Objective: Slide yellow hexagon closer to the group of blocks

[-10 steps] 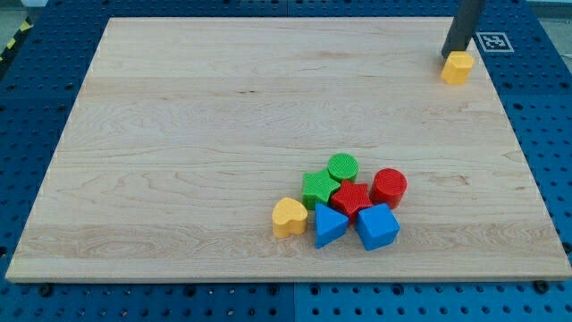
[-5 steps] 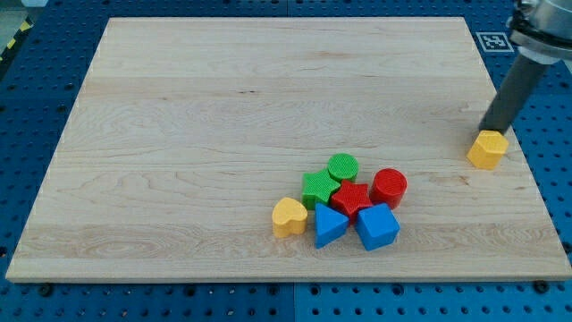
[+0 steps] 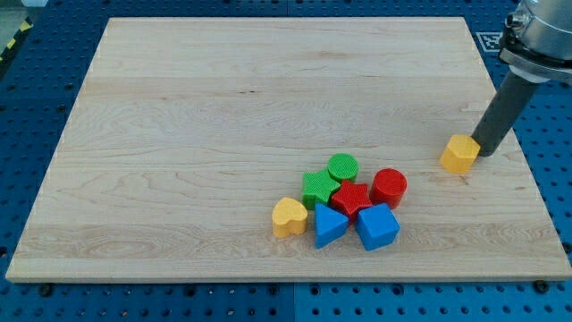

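The yellow hexagon (image 3: 460,154) lies on the wooden board (image 3: 223,134) at the view's right. My tip (image 3: 483,156) touches its right side; the dark rod rises up and to the right. The group sits at the view's lower middle: green cylinder (image 3: 342,166), green star (image 3: 317,189), red star (image 3: 350,198), red cylinder (image 3: 389,188), blue triangle (image 3: 329,224), blue cube-like block (image 3: 377,226) and yellow heart (image 3: 289,216). The hexagon is apart from the group, up and to the right of the red cylinder.
A blue pegboard (image 3: 36,107) surrounds the board. A white marker tag (image 3: 492,41) lies off the board's top right corner. The board's right edge runs just right of my tip.
The yellow hexagon moved from the board's top right corner down the right side, then left toward the group. My tip moved with it, from above the block to its right side.
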